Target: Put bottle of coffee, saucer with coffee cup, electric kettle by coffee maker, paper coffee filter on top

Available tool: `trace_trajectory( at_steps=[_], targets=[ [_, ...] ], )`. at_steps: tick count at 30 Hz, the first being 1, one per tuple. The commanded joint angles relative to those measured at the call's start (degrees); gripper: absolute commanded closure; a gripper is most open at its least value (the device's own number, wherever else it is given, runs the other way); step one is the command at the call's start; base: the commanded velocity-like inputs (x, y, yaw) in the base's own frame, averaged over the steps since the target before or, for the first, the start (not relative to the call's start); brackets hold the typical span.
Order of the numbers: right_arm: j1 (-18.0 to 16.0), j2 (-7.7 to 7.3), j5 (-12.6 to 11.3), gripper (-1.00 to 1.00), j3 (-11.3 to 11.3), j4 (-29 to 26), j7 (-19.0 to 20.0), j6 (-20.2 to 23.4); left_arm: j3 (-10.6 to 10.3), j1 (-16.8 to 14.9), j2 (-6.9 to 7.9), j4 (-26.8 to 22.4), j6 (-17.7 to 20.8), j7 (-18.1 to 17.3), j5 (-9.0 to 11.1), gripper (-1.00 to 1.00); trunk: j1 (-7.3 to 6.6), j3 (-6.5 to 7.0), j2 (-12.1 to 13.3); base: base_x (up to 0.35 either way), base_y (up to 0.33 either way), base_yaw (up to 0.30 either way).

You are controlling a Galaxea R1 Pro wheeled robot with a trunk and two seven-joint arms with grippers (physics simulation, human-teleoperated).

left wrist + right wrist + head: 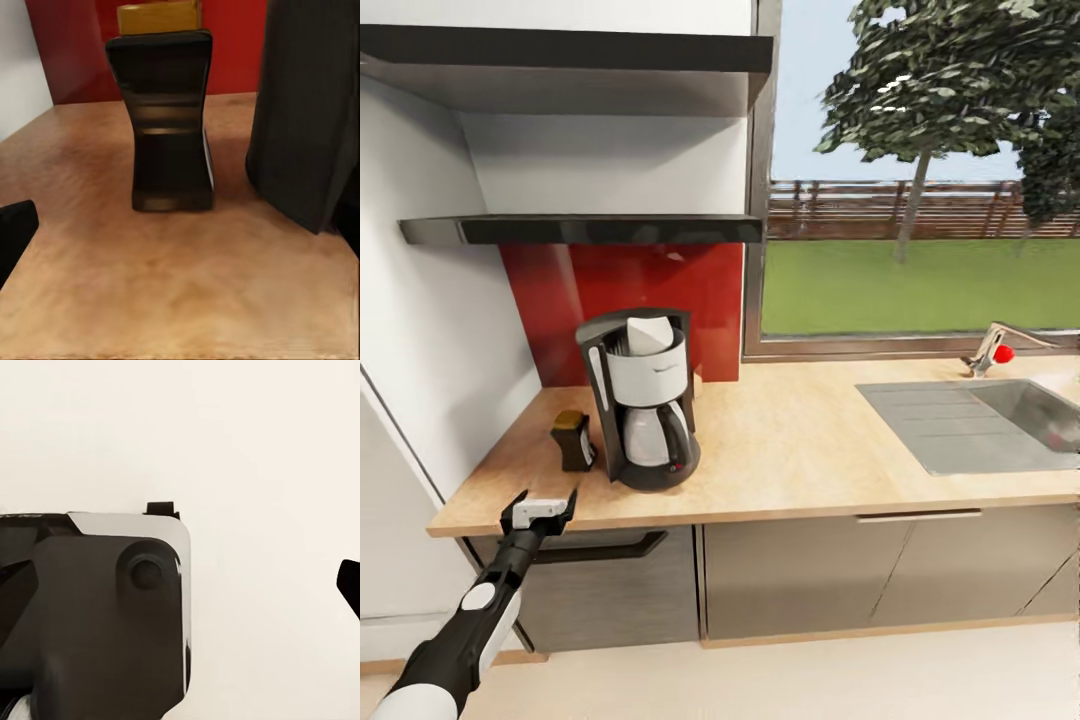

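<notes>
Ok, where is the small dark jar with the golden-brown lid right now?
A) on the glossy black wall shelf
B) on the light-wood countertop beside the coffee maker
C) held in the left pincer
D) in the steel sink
B: the small dark jar with the golden-brown lid stands on the light-wood countertop beside the black-and-white coffee maker, apart from the open left pincer.

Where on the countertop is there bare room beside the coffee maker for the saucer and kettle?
The widest bare patch of the kitchen countertop runs between the coffee maker and the sink. The coffee maker's other side is crowded: the bottle of coffee stands there, and the left gripper hovers at the front edge.
</notes>
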Motion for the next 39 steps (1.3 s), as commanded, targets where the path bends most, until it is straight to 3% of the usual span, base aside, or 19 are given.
trace_trajectory(
  at_steps=[1, 12, 21, 24, 26, 31, 34, 39],
  targets=[
    [-0.1, -0.01, 0.2, -1.0, -0.3, 0.1, 0.2, -0.2, 0.2, 0.3, -0.04, -0.3, -0.6, -0.5, 0.2, -1.0, 0.01, -0.13, -0.1, -0.239, -0.003, 0.0],
    [-0.1, 0.24, 0.2, -1.0, -0.2, 0.1, 0.2, -0.2, 0.2, 2.0, -0.05, -1.1, -2.0, -0.5, 0.3, -1.0, 0.01, -0.13, -0.1, -0.319, -0.001, 0.0],
    [-0.1, 0.27, 0.2, -1.0, -0.2, 0.1, 0.2, -0.2, 0.3, 3.2, -0.05, -0.8, -2.1, -0.5, 1.7, -1.0, 0.01, -0.13, -0.1, -0.292, 0.0, 0.0],
    [-0.1, 0.28, 0.2, -1.0, -0.2, 0.1, 0.2, -0.2, 0.4, 5.3, 0.01, -1.0, -3.2, -0.5, 3.4, -1.0, 0.01, -0.13, -0.1, -0.065, 0.0, 0.0],
    [-0.1, 0.33, 0.2, -1.0, -0.2, 0.1, 0.2, -0.2, 0.3, 7.5, 0.14, -0.9, -5.7, -0.5, 6.5, -1.0, 0.01, -0.13, -0.1, -0.018, 0.0, 0.0],
    [-0.1, 0.34, 0.2, -1.0, -0.2, 0.0, 0.2, -0.2, 0.2, 11.2, 0.24, -0.4, -7.0, -0.9, 8.9, -1.0, 0.01, -0.13, -0.1, -0.005, 0.0, 0.0],
    [-0.1, 0.39, 0.1, -1.0, -0.3, 0.0, 0.2, -0.3, -0.2, 13.6, 0.13, 1.1, -7.1, -1.2, 8.5, -1.0, 0.01, -0.13, -0.1, -0.001, 0.0, 0.0],
    [-0.1, 0.56, -0.2, -1.0, -0.4, -0.1, 0.2, -0.4, -0.2, 16.9, 0.18, 10.8, -6.9, -0.8, 3.2, -1.0, 0.01, -0.13, -0.1, 0.0, 0.0, 0.0]
  ],
)
